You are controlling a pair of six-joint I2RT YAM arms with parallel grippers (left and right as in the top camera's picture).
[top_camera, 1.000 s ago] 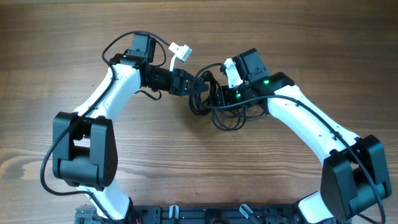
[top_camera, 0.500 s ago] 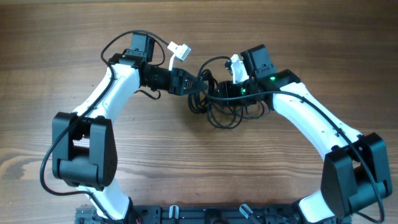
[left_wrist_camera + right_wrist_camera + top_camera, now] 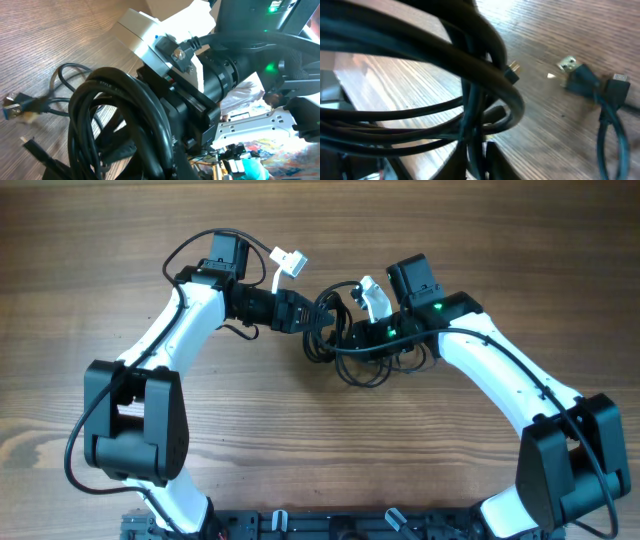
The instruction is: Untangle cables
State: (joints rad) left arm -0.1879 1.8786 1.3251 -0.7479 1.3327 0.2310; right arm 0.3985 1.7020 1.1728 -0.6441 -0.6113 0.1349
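The cables (image 3: 352, 352) form a black tangle of loops held above the wooden table between my two arms. My left gripper (image 3: 312, 320) is shut on the tangle's left side. In the left wrist view, a thick bunch of cables (image 3: 125, 112) runs down into the jaws, and a plug end (image 3: 14, 104) lies on the wood at the left. My right gripper (image 3: 352, 332) is on the tangle's right side. In the right wrist view, the right gripper (image 3: 476, 162) is closing on one strand, with other loops (image 3: 420, 55) stretched above. Loose plugs (image 3: 580, 75) lie further off.
A camera on a white bracket (image 3: 291, 262) sticks out by the left wrist. The right arm's wrist (image 3: 240, 70) fills the space close in front of the left gripper. Both arm bases stand at the table's near edge (image 3: 320, 525).
The right gripper shifted a little up and left into the tangle, and is closing on a strand. The left gripper kept its hold and place.
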